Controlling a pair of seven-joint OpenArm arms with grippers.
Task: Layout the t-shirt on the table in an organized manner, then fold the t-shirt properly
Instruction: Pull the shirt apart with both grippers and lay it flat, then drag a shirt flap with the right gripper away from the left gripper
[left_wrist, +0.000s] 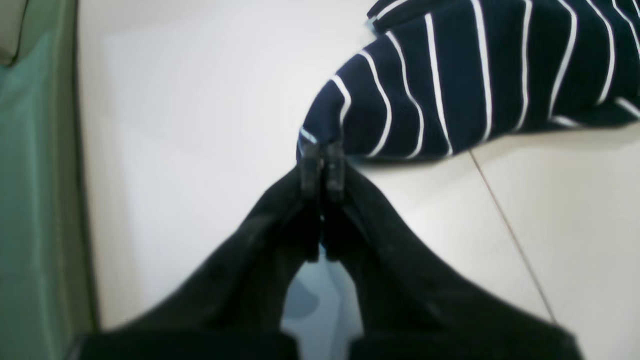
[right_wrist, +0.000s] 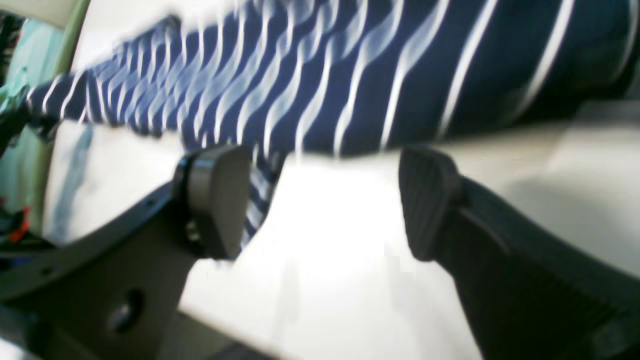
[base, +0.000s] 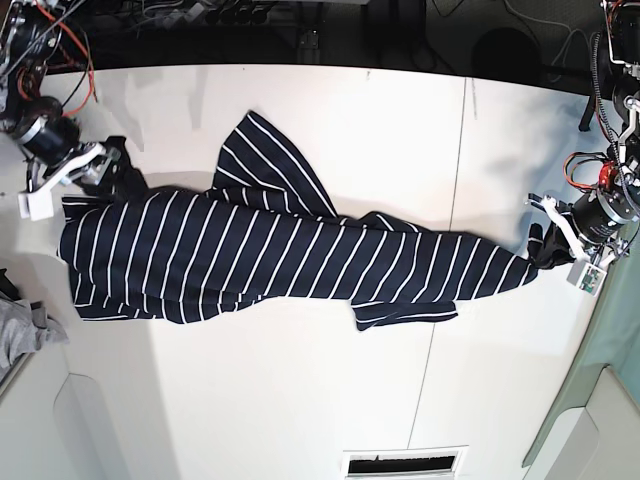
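Navy striped cloth, the t-shirt (base: 270, 255), lies stretched across the table (base: 250, 400): this looks like the layout step. The left gripper (left_wrist: 322, 167) pinches one tip, jaws pressed together on cloth; the right gripper (right_wrist: 325, 200) hangs spread at the opposite end. Next: tug flat, free the bunched sleeve. Open room in front, edge close beside the left gripper.

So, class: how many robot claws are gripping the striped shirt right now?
1. The left claw is shut on the shirt's pointed end. The right claw is open at the other end, over the table.
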